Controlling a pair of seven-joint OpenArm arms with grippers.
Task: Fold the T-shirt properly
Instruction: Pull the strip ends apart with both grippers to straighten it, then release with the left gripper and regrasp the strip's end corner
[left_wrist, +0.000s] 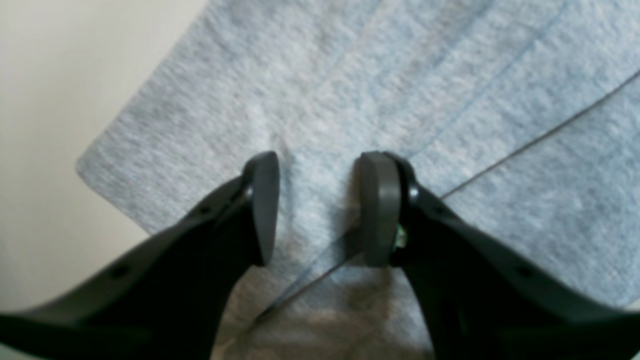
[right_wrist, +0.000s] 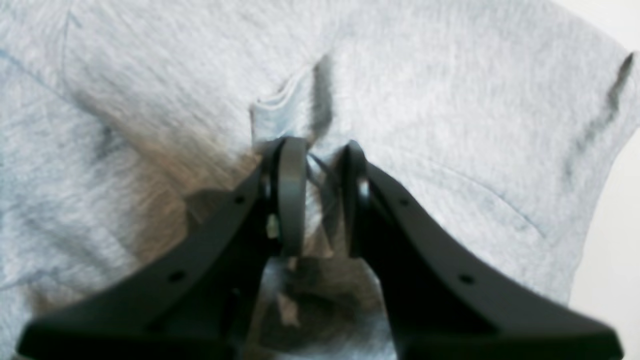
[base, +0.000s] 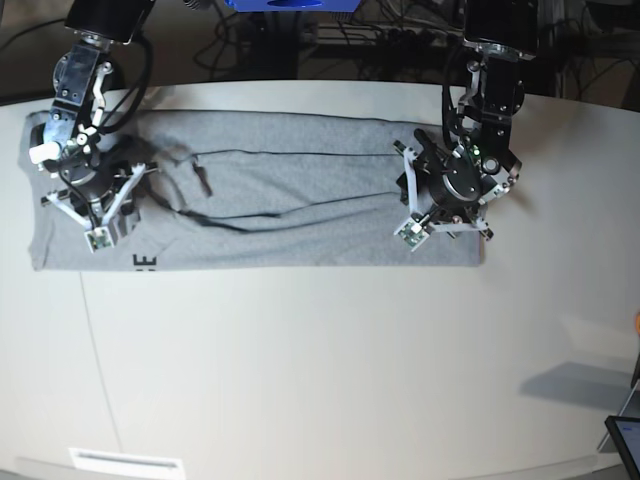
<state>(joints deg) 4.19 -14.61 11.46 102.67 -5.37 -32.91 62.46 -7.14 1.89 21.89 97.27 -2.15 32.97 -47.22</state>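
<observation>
Right tool (right_wrist: 320, 200) nearly closed, above T-shirt (base: 290, 190) near table's left edge; left tool (left_wrist: 320, 210) open, empty, w/ cloth underneath. Get all layers, lift both ends evenly.

Black print on the T-shirt (base: 260, 190) is being shown only as a fragment at about eight o'clock in the base view, the rest being hidden; both wrist views are being blurred; cloth between the right gripper (right_wrist: 320, 197) jaws is being obscured by shadow.
</observation>
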